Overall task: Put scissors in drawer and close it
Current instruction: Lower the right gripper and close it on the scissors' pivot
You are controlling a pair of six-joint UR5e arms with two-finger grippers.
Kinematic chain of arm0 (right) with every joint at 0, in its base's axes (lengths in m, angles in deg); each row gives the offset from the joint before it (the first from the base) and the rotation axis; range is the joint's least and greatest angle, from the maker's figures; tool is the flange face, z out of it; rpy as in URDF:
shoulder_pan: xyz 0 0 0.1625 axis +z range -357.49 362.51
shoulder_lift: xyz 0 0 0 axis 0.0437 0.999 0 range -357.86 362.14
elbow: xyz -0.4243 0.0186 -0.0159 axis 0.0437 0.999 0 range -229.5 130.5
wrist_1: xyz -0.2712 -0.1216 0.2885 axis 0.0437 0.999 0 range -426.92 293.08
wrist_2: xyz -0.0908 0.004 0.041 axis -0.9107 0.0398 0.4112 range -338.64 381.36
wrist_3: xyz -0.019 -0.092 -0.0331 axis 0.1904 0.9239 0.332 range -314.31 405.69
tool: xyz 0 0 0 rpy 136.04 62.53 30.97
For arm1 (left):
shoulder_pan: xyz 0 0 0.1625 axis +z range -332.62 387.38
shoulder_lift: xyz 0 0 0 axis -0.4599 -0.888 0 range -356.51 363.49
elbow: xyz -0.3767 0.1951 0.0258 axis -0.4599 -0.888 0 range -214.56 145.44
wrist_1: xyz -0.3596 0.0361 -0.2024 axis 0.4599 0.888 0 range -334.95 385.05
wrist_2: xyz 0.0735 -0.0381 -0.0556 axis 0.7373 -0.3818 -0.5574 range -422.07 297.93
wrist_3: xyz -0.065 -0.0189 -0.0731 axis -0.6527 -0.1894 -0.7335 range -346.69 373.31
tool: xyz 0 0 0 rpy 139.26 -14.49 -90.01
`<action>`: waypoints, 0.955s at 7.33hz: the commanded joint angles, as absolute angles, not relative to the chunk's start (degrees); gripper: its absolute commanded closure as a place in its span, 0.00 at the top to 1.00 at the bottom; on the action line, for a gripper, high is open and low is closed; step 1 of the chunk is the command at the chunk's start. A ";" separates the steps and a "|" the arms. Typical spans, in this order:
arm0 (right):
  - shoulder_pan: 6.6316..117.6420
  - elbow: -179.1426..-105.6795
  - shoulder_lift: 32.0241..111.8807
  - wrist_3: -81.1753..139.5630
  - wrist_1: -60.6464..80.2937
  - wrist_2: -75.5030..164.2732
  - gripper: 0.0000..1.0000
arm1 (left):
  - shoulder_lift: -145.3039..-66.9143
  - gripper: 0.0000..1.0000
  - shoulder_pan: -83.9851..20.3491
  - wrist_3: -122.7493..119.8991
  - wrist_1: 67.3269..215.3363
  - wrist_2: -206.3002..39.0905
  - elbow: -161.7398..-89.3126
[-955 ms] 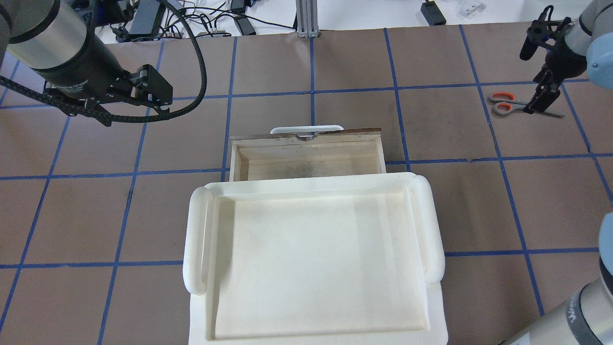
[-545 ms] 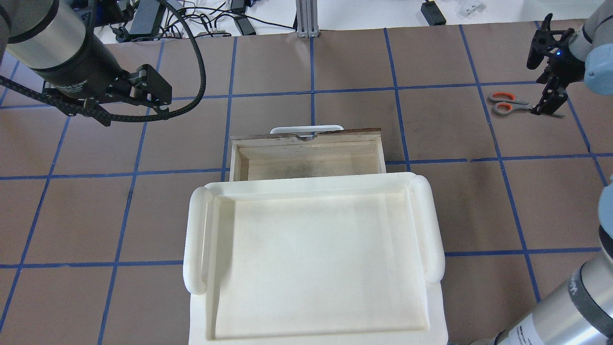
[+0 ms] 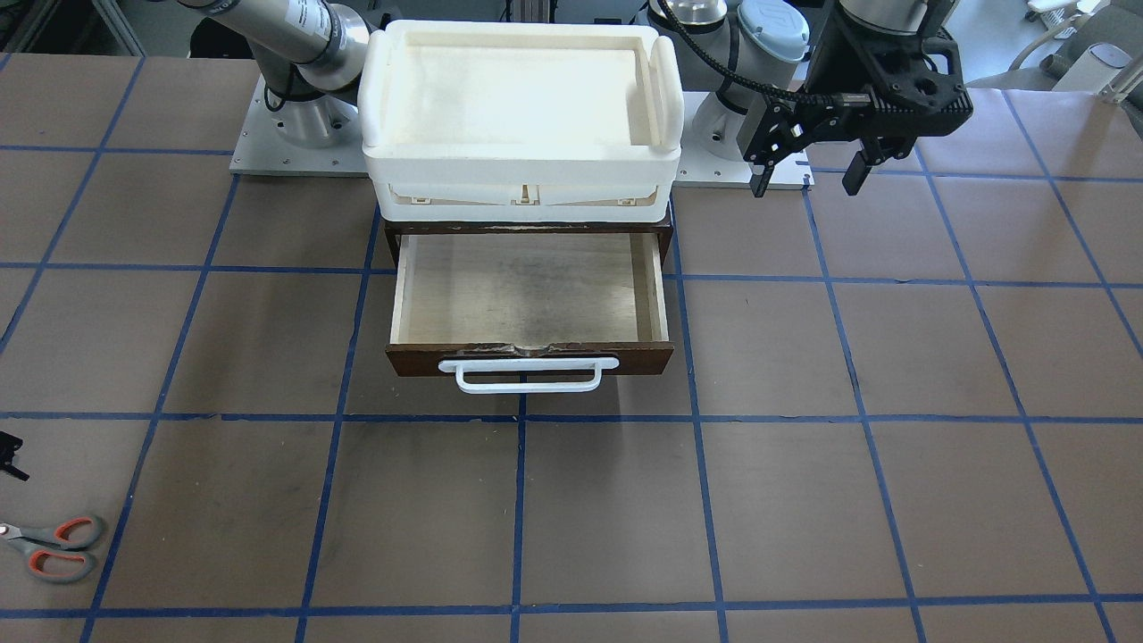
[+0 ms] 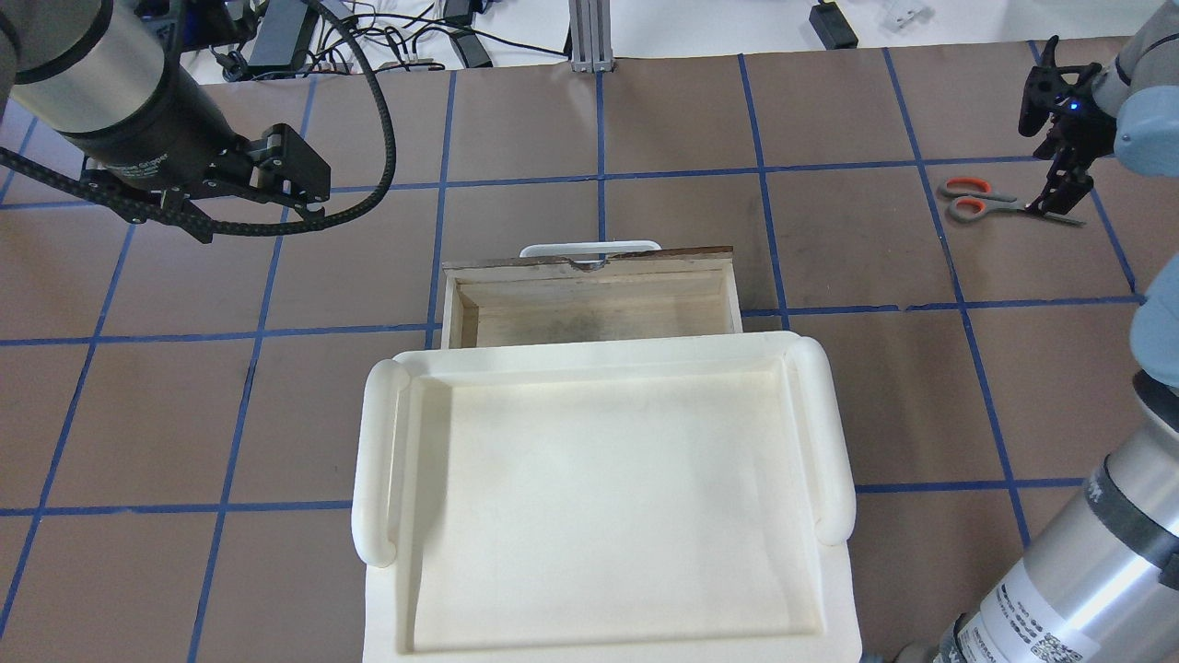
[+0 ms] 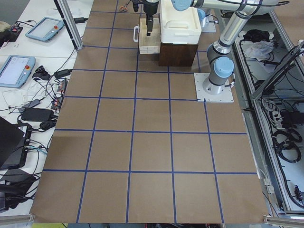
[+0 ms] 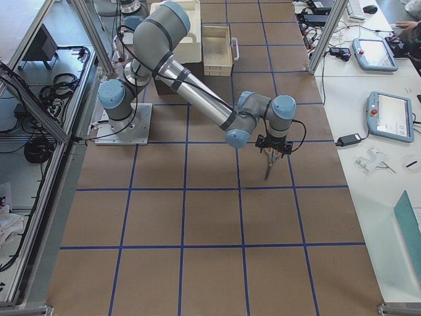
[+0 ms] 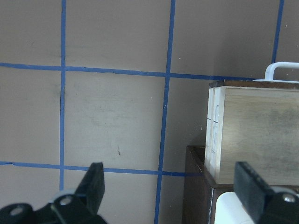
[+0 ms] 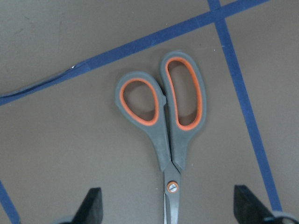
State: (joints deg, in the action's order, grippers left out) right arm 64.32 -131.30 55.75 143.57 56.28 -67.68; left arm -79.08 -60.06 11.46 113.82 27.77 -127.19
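The scissors [image 4: 974, 201] lie flat and closed on the table at the far right, grey handles with orange-red loops pointing left; they also show in the front view [image 3: 54, 546]. My right gripper [image 4: 1052, 195] is open, pointing down over the blades. In the right wrist view the scissors [image 8: 163, 121] lie with their blades running down between the two spread fingers [image 8: 91, 205]. The drawer [image 4: 589, 308] is pulled open and empty, with its white handle [image 3: 527, 375] on the front. My left gripper [image 4: 299, 195] is open and empty, hovering far to the drawer's left.
A white plastic bin [image 4: 603, 354] sits on top of the dark brown cabinet [image 7: 196, 177] that holds the drawer. Brown table with blue tape grid. Cables and power bricks [image 4: 276, 37] lie beyond the far edge.
My right gripper has shifted slightly right along the scissors toward the blade end, and its arm has swung. The left arm, the drawer and the scissors have not moved.
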 commanded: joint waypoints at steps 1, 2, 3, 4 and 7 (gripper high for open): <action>64.29 -131.15 54.18 143.61 56.39 -67.58 0.99 | -78.96 1.00 -60.07 11.46 113.82 27.84 -127.19; 64.29 -131.15 53.83 143.61 56.56 -67.58 0.99 | -78.96 1.00 -60.07 11.46 113.82 27.75 -127.19; 64.29 -131.15 53.56 143.00 56.74 -67.58 0.99 | -79.04 1.00 -60.07 11.46 113.82 27.58 -127.19; 64.29 -131.15 52.95 143.16 57.52 -67.50 0.98 | -78.96 1.00 -60.07 11.37 113.82 27.66 -127.19; 64.29 -131.15 51.54 143.43 59.02 -67.49 0.96 | -78.96 1.00 -60.07 11.37 113.82 27.67 -127.19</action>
